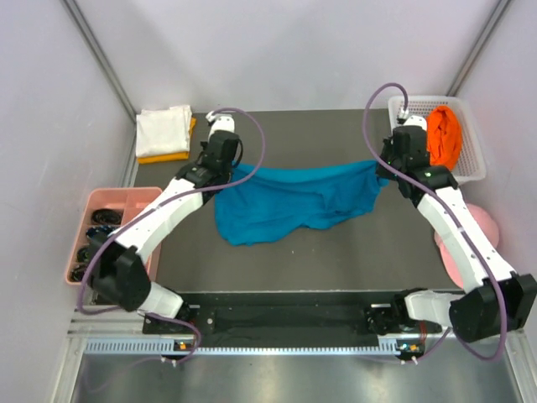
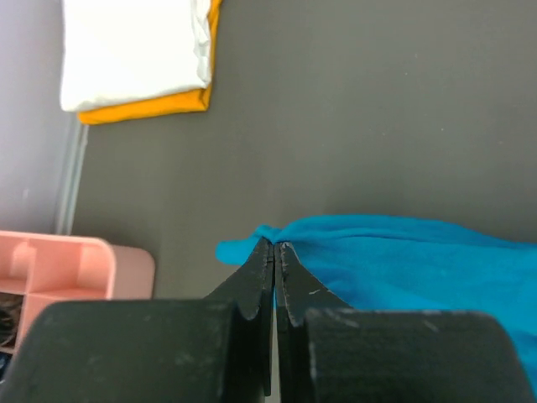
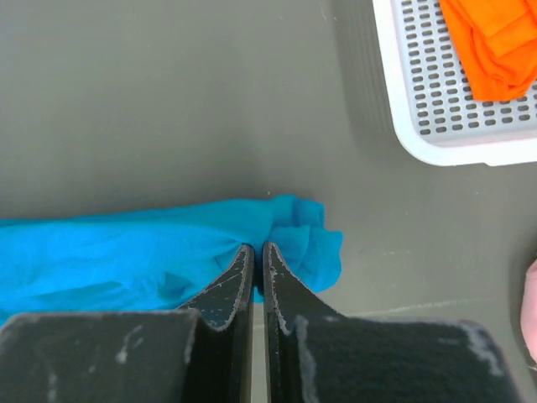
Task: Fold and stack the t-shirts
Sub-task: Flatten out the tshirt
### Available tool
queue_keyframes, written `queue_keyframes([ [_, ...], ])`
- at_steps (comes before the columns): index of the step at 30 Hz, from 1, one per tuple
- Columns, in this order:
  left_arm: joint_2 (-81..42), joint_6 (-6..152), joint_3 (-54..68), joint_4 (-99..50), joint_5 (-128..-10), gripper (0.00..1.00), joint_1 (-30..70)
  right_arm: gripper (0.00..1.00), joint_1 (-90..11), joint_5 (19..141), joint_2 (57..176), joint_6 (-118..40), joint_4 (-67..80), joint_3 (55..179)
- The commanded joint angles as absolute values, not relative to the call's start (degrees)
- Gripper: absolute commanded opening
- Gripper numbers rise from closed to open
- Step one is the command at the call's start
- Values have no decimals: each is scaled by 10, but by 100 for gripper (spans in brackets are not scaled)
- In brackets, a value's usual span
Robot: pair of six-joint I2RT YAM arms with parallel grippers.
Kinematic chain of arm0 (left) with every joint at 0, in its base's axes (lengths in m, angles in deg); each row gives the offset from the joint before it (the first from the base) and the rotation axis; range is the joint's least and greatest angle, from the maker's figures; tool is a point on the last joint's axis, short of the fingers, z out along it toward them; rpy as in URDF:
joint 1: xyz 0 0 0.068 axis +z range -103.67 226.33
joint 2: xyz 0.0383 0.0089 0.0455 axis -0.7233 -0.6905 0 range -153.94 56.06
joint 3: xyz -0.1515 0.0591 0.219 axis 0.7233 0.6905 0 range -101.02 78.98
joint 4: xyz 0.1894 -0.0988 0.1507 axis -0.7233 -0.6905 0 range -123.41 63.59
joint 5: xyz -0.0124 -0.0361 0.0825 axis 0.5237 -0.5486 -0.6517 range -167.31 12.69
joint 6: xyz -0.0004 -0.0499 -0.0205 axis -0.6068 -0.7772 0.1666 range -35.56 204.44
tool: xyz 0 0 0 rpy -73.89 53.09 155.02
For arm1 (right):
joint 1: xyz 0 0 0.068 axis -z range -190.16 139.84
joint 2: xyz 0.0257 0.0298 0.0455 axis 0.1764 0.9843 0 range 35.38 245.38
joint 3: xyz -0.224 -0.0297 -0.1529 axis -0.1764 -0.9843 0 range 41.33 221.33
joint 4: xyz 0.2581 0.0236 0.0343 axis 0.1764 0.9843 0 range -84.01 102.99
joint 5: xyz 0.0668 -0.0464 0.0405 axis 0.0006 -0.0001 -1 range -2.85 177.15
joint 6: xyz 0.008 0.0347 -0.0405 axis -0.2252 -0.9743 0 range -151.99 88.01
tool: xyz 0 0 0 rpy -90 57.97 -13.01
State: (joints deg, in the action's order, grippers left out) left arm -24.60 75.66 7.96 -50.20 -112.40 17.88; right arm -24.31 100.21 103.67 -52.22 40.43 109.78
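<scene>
Both jaws are closed on cloth: the left gripper (image 2: pixel 274 245) pinches the 9 o'clock corner of the teal-blue t-shirt (image 1: pixel 285 201), and the right gripper (image 3: pixel 258 248) pinches the 3 o'clock corner. The step seems to be spreading before the fold; next, the arms must lay it flat. Its top edge is taut, and the rest lies rumpled toward 6 o'clock, in the middle of the table (image 1: pixel 336 243).

Yellow shirt (image 1: pixel 164 157), beyond the blue shirt's (image 1: pixel 285 201) left end: mostly under white shirt (image 1: pixel 164 128). Pink tray (image 1: pixel 126 195) left of it: contents unreadable. Cap (image 1: pixel 491 225) right of it: half behind right arm (image 1: pixel 457 222).
</scene>
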Motion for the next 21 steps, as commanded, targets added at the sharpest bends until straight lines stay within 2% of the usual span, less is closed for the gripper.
queue_keyframes([
  [1, -326, 741, 56, -406, -1146, 0, 196, 0, -246, 1046, 1088, -541, 327, 1102],
  [11, -463, 729, -14, -354, -1129, 0, 276, 0, -229, 1058, 1231, -551, 279, 1149],
  [21, -574, 759, -107, -321, -1096, 0, 310, 0, -207, 1085, 1290, -555, 253, 1174],
])
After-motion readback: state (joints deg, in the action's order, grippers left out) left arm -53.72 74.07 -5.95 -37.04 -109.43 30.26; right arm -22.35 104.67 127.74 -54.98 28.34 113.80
